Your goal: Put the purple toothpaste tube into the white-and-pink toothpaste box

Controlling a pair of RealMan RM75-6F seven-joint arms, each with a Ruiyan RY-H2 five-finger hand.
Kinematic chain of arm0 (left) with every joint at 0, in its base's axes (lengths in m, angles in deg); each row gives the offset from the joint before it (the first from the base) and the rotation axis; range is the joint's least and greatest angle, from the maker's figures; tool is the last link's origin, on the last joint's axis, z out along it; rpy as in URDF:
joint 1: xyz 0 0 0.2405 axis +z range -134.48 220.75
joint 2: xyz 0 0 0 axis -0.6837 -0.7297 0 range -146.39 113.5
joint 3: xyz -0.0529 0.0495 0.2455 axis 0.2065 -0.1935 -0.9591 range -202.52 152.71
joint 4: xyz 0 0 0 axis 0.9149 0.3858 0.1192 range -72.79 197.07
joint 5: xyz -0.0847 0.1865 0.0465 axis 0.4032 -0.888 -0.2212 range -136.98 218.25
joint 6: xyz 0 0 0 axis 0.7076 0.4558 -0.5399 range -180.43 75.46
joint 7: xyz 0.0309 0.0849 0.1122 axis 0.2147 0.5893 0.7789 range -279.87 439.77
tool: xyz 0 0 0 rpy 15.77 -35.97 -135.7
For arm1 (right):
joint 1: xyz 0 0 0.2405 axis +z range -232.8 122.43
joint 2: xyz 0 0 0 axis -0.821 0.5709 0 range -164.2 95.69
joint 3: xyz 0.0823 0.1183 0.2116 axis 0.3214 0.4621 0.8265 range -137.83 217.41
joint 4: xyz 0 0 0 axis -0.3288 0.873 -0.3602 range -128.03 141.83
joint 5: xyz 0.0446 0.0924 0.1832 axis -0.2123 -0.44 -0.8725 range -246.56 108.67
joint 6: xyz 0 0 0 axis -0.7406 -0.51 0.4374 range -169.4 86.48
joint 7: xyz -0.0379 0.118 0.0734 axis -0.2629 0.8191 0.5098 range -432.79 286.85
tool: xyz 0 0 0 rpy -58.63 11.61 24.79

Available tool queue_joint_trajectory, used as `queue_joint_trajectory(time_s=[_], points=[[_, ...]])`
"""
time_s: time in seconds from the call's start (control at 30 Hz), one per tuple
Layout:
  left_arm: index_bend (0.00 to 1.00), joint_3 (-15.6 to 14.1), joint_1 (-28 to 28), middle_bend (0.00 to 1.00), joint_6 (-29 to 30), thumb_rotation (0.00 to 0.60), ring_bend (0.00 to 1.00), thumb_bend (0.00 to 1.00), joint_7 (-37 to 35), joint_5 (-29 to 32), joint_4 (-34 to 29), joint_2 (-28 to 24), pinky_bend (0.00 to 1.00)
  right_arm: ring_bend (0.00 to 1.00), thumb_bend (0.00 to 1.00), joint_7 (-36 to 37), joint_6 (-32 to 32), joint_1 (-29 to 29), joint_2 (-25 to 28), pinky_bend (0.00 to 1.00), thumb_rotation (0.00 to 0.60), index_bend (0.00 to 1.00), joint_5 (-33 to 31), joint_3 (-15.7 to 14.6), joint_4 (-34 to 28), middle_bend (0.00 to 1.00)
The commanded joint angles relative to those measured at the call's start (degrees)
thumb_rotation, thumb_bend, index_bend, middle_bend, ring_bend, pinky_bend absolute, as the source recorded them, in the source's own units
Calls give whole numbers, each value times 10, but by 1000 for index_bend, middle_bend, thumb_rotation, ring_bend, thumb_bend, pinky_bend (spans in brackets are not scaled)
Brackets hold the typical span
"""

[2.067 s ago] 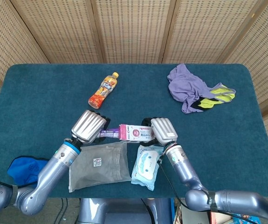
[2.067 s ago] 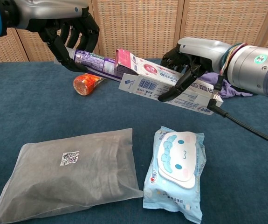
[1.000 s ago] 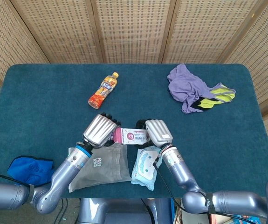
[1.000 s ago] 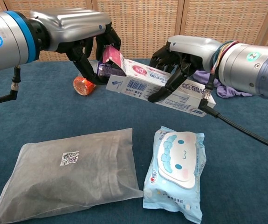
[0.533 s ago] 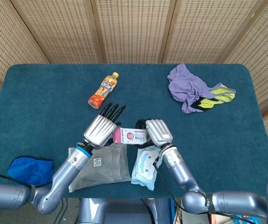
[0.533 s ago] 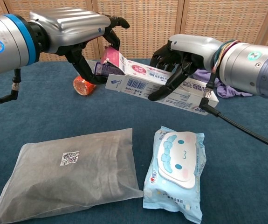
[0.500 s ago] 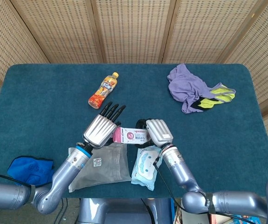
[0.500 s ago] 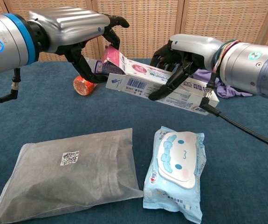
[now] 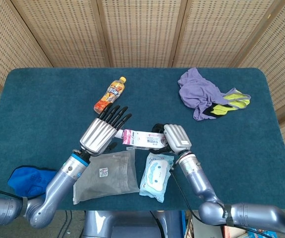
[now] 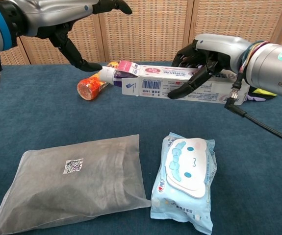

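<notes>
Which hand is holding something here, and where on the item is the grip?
The right hand grips the toothpaste box around its middle, held off the table. The left hand is spread open and holds nothing.

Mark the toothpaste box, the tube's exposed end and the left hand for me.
toothpaste box (image 10: 180, 88), chest view, barcode side panel.
tube's exposed end (image 10: 107, 75), chest view, white cap poking from box mouth.
left hand (image 9: 98, 135), head view, silver back of hand.
</notes>
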Motion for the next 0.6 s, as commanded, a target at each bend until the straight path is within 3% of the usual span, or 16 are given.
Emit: queue_joint_trajectory(time_s=[0.03, 0.23, 0.43, 0.6], points=[[55, 0, 13, 0, 4, 600, 0, 272, -22, -16, -10, -14, 0, 415, 151, 22, 4, -9, 6, 408, 600, 569, 0, 4, 1, 535], [54, -13, 45, 0, 19, 600, 0, 272, -66, -68, -22, -40, 0, 418, 151, 78, 10, -33, 23, 421, 600, 574, 4, 16, 2, 539], [54, -29, 90, 0, 52, 600, 0, 272, -130, -135, -22, -63, 0, 448, 152, 198, 14, -77, 36, 460, 600, 600, 7, 45, 2, 572], [54, -34, 114, 0, 60, 600, 0, 272, -167, -157, -7, -81, 0, 450, 151, 281, 31, -106, 44, 469, 600, 600, 15, 57, 9, 573]])
